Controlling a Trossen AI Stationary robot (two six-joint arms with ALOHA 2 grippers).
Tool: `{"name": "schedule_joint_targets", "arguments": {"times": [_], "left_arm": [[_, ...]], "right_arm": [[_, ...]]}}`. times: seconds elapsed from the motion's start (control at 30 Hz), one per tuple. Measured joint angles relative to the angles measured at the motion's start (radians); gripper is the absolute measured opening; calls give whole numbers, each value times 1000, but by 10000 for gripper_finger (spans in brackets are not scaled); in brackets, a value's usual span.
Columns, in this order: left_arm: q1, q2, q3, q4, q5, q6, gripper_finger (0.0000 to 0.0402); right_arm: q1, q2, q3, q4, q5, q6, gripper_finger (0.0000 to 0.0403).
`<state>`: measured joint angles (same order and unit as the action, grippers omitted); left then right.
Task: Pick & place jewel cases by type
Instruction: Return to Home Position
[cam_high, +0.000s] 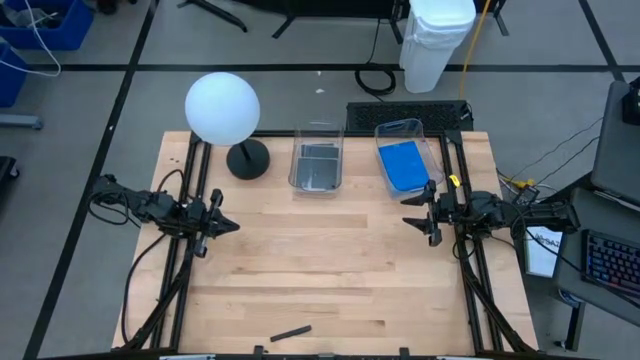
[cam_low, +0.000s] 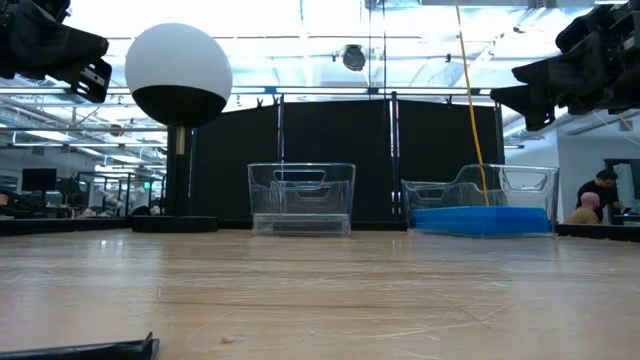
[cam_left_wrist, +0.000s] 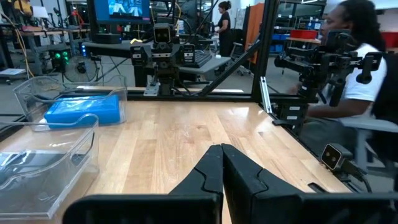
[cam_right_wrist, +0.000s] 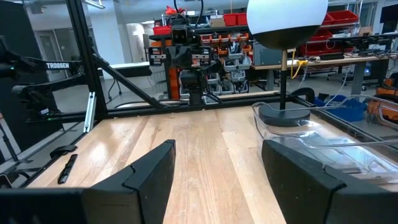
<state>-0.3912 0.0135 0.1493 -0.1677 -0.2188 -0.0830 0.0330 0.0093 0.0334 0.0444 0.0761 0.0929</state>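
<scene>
Your counter carries everything. Both arms sit at its side edges, held above it and facing each other. The left gripper is clenched on nothing, its tips pressed together in its own wrist view. The right gripper stands released, fingers wide apart. The only writing you can read is the white "TROSSEN" label on a dark frame bar, seen from the right wrist alone. The globe lamp stands far left. Beside it, the left clear bin holds the dark jewel cases, and the right clear bin holds the blue jewel cases. You probably cannot count either stack. The high view shows the small dark stick near the front edge, as does the left wrist view.
</scene>
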Motion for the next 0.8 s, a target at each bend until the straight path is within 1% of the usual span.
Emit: {"name": "schedule_joint_targets", "arguments": {"times": [0.8], "left_arm": [[0,0,0,0,0,0,8]], "right_arm": [[0,0,0,0,0,0,231]]}}
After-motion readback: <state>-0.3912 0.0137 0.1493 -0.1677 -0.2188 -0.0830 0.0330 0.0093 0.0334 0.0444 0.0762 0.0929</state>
